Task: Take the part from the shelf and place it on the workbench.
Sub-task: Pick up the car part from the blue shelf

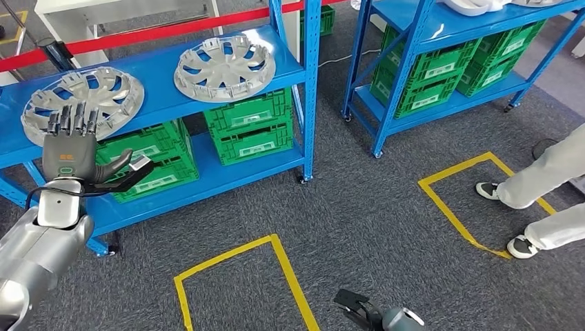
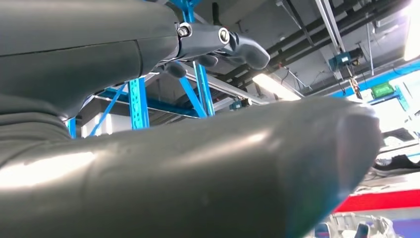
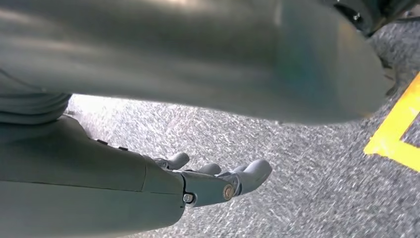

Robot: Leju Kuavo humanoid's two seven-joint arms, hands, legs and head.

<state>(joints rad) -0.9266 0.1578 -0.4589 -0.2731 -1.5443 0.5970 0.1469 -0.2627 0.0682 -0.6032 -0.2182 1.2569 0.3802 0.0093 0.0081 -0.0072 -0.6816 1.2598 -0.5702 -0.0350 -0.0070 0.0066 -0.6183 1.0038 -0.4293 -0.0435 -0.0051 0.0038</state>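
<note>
Fingers (image 1: 69,118) of both hands spread, holding nothing; left hand (image 1: 69,155) before hubcap (image 1: 83,103); labels unreadable.

Place: warehouse/workshop floor | blue steel shelving (image 1: 308,89) | green stacking crates (image 1: 250,125) | wheel covers (image 1: 224,67) | yellow floor-tape boxes (image 1: 241,276) | grey carpet (image 1: 372,221)

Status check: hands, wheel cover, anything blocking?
Left hand open, raised before silver wheel cover on blue shelf. Right hand open, low. Nothing blocking.
</note>
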